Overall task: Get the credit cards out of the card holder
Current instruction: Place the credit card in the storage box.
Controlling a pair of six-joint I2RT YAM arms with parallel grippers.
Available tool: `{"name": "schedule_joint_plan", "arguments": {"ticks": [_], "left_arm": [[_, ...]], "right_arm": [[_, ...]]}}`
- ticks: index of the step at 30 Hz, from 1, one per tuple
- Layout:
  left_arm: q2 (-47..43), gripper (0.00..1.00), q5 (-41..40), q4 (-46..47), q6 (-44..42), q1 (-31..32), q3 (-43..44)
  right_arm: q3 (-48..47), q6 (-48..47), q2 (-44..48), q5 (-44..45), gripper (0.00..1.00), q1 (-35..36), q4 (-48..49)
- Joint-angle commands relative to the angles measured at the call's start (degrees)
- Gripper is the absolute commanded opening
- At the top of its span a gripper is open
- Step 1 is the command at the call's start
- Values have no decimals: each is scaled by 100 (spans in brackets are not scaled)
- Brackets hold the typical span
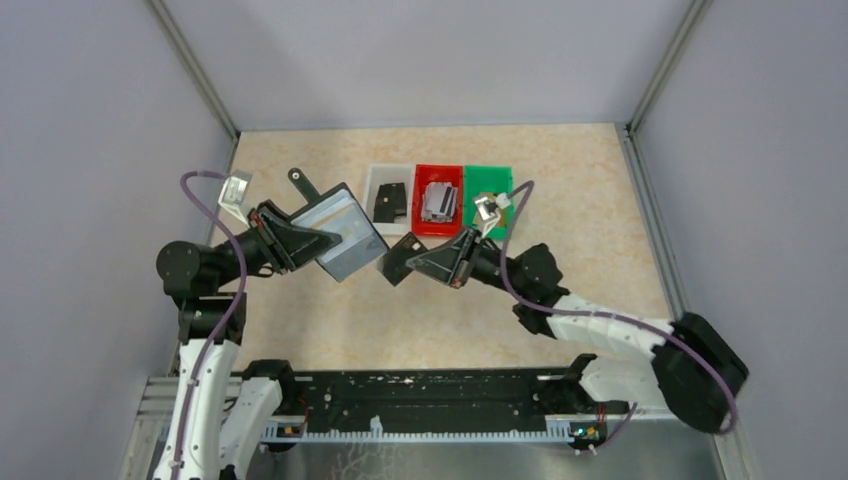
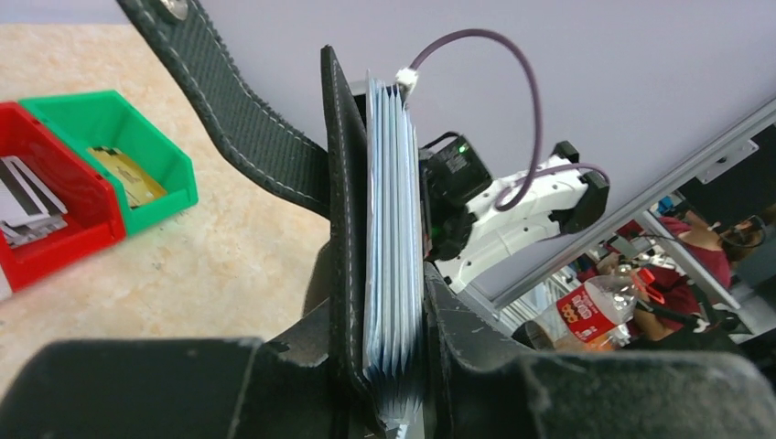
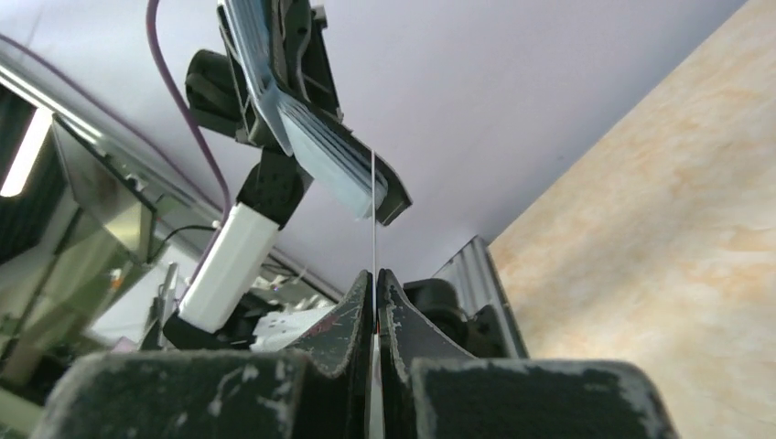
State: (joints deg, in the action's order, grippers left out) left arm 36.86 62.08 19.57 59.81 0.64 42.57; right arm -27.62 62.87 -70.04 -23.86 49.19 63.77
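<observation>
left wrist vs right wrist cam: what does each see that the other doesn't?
Left wrist only: the red bin holding silvery cards, the green bin holding a gold card, and the holder's black strap.

Right wrist only: the right tool shut on a single card, seen edge-on as a thin line pointing up at the holder.

Both: the card holder with its pale blue panels, clamped in the left tool; the tan table; and the opposite arm.
</observation>
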Motion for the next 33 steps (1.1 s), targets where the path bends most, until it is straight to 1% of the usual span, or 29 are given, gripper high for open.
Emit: {"name": "schedule_joint_plan", "arguments": {"ticks": [1,4,5,7,8,11,14,16,19,21,23,25,29,33], "left_arm": [[-51,13,-48,-313,-630,15,393],[-34,14,-20,-660,-980,15,513],[-28,13,-13,-757,-1097,19,542],[-45,13,14,-879,-1218,15,572],[-53,13,53,-846,-1221,17,567],[-73,13,91,-845,-1272,15,562],[-74,13,120,-906,-1336,16,610],[-90,13,128,-910,-1339,15,620],[-107,13,151,-876,-1325,15,636],[-117,13,163,-847,-1289,15,639],[-130,13,173,-762,-1200,15,611],[-150,13,185,-634,-1090,15,566],[-176,13,228,-729,-1052,15,593],[-240,14,277,-763,-972,15,500]], "right_arm": [[-481,-1092,1293,-577,0,-673,-2986],[-1339,-1935,1609,-547,0,-1448,-5409],[-1638,-2136,1600,-507,0,-1737,-6050],[-2081,-2408,1454,-583,0,-2339,-6874],[-2327,-2643,1319,-578,0,-2521,-7263],[-2986,-3389,702,-184,0,-2803,-8324],[-3459,-3794,184,114,0,-2908,-8674],[-3532,-3858,-24,112,0,-2910,-8404],[-3569,-3746,-363,-125,0,-2906,-7889],[-3715,-3608,-710,-380,0,-2862,-7529],[-4035,-3603,-1142,-445,0,-2661,-7358],[-4593,-3664,-1745,-530,0,-2439,-7433],[-6159,-3617,-3374,-747,0,-2156,-8036],[-7767,-3820,-4545,-597,0,-1856,-8590]]}}
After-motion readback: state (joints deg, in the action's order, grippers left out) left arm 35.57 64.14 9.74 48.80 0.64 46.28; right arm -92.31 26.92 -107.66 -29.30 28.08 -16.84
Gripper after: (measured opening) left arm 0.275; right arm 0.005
